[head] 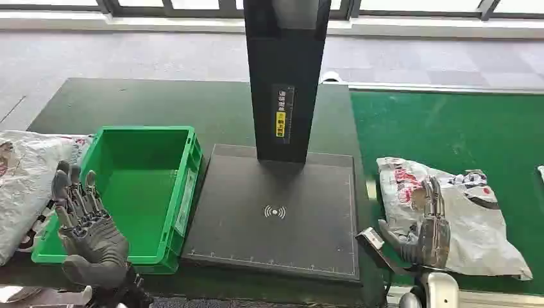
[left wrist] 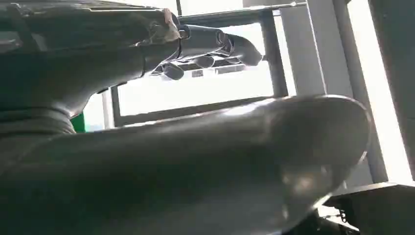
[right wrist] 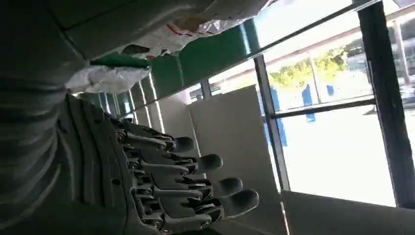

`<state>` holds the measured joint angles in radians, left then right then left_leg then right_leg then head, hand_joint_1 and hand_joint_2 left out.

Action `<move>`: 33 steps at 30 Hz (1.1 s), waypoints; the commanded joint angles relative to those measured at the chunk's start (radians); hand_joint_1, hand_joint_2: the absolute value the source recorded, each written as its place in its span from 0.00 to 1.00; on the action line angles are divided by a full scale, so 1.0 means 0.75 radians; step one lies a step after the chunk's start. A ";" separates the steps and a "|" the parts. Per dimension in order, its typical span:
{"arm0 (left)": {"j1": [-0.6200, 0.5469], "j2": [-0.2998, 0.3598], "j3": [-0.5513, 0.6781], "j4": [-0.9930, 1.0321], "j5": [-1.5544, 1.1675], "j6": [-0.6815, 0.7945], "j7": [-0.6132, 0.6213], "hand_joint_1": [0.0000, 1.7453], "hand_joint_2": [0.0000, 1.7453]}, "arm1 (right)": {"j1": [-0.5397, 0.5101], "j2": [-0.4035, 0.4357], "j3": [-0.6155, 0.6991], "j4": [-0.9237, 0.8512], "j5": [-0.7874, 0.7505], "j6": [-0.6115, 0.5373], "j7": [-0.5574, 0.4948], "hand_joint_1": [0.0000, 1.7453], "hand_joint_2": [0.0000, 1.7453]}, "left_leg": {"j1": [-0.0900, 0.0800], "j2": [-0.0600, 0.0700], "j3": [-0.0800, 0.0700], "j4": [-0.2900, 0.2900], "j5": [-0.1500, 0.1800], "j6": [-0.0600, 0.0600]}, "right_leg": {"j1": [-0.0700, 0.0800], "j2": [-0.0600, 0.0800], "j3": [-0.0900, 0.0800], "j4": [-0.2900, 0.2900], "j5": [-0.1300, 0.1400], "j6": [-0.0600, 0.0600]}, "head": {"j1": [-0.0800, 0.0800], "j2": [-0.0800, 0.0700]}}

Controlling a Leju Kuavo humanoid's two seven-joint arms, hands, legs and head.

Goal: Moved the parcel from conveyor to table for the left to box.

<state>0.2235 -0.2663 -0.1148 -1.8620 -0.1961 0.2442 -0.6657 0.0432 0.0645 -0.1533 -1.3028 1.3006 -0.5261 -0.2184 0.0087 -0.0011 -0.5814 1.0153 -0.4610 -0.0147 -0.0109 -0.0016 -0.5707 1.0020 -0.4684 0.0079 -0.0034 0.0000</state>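
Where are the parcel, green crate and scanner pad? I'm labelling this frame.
parcel (head: 478,221): head view, its white middle.
green crate (head: 186,192): head view, its right wall.
scanner pad (head: 256,240): head view, bare dark surface.

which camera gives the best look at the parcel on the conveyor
The head view: the whole parcel lies on the green belt behind the right hand. The right wrist view catches just an edge; the left wrist view looks elsewhere.
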 commanded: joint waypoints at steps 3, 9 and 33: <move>-0.019 0.048 0.001 0.104 0.008 -0.009 -0.043 0.00 0.00 | -0.291 -0.344 -0.256 0.803 0.091 -0.011 0.253 0.00 1.00 | -0.002 -0.002 0.004 -0.004 0.003 0.003 | -0.002 -0.002 0.005 -0.007 0.003 0.002 | 0.000 0.000; -0.055 0.046 -0.021 0.167 0.007 -0.032 -0.043 0.00 0.00 | -0.234 -0.416 -0.393 0.884 0.041 0.093 0.283 0.00 1.00 | -0.005 -0.008 0.002 -0.003 0.003 0.005 | -0.006 -0.008 0.005 -0.007 0.003 0.005 | 0.000 0.000; -0.136 0.065 -0.032 0.270 -0.006 -0.082 -0.043 0.00 0.00 | -0.256 -0.264 -0.489 1.069 0.009 0.195 0.103 0.54 1.00 | -0.003 0.001 0.002 -0.004 0.002 0.004 | -0.004 0.002 0.002 -0.006 0.006 0.004 | 0.000 0.000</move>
<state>0.1672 -0.2605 -0.1175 -1.7487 -0.1983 0.1804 -0.6657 -0.0990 -0.2187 -0.4715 -0.6089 1.3169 -0.3761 -0.1239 0.0053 -0.0019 -0.5822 1.0156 -0.4604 -0.0109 -0.0147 -0.0014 -0.5716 1.0007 -0.4659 0.0123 -0.0034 0.0000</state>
